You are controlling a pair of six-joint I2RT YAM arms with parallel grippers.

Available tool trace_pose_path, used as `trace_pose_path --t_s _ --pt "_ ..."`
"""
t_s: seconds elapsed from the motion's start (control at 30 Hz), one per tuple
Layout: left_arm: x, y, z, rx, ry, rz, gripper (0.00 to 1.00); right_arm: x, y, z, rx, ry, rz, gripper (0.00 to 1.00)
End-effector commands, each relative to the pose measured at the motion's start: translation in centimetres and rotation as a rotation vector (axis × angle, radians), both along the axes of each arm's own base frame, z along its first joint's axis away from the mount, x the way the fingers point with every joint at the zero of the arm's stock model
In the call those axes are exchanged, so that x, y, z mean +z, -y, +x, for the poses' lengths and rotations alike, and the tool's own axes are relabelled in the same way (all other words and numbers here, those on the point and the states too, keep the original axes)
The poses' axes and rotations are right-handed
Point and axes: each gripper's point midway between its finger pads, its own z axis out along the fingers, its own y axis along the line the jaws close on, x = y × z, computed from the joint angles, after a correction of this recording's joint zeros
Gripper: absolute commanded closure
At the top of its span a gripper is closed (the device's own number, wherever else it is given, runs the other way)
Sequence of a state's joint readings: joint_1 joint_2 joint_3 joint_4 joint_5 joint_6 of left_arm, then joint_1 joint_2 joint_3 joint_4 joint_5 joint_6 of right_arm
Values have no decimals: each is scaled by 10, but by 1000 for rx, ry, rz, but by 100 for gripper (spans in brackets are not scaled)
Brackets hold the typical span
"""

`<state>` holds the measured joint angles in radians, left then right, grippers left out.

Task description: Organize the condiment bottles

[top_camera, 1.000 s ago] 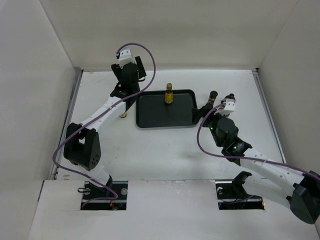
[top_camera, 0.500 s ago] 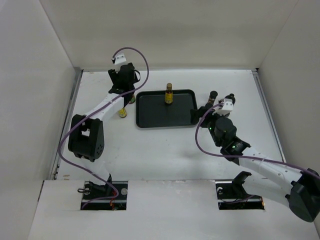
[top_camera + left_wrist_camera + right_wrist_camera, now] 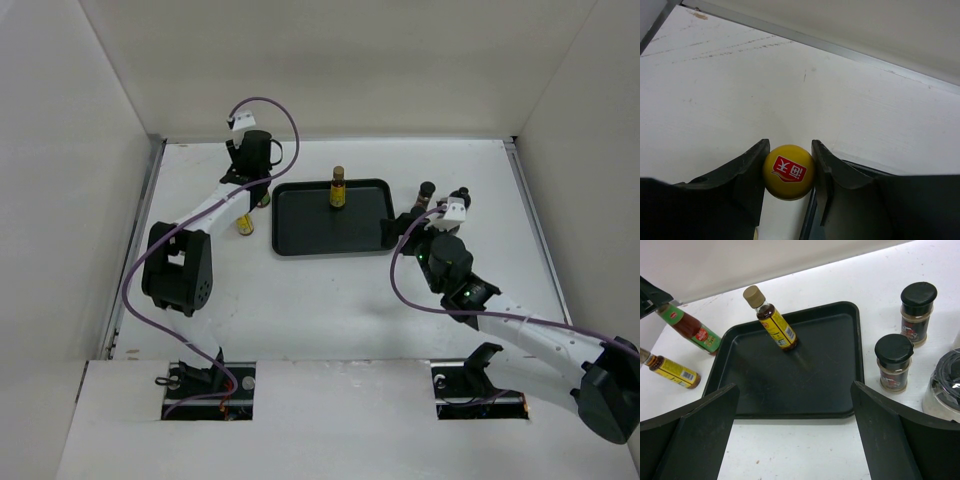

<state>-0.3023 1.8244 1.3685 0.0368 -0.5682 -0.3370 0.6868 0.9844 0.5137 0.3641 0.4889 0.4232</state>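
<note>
Left gripper [image 3: 789, 150] is clamped on the yellow cap of the green-and-red bottle [image 3: 687, 330], which stands on the bench [image 3: 330, 290] just off the tray's [image 3: 790, 390] left edge, toward the far-left corner. Only the rounded cap is pinched, so I'd call for a slow, straight lift that clears the tray rim before swinging in, then a landing beside the amber bottle [image 3: 771, 319] already on the tray. The right gripper [image 3: 794, 387] hangs with its jaws wide apart by the tray's right edge, near two dark-capped bottles [image 3: 895, 362]. A second amber bottle [image 3: 670, 371] waits on the bench left of the tray. Against a second ago, the left wrist has swung over this bottle and its elbow has pulled in; the right arm has barely shifted.
</note>
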Motion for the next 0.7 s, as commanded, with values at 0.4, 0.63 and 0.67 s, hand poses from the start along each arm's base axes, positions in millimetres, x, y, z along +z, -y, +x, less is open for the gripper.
trace_pose_path --t_s 0.4,0.63,0.67 --pt "179 7 -6 -14 407 -100 81 21 -6 3 11 41 38 0" --pt "192 36 -19 -77 441 -97 81 20 -6 4 11 37 35 0" --pt "189 42 -20 -91 436 -99 81 20 -6 4 11 37 35 0"
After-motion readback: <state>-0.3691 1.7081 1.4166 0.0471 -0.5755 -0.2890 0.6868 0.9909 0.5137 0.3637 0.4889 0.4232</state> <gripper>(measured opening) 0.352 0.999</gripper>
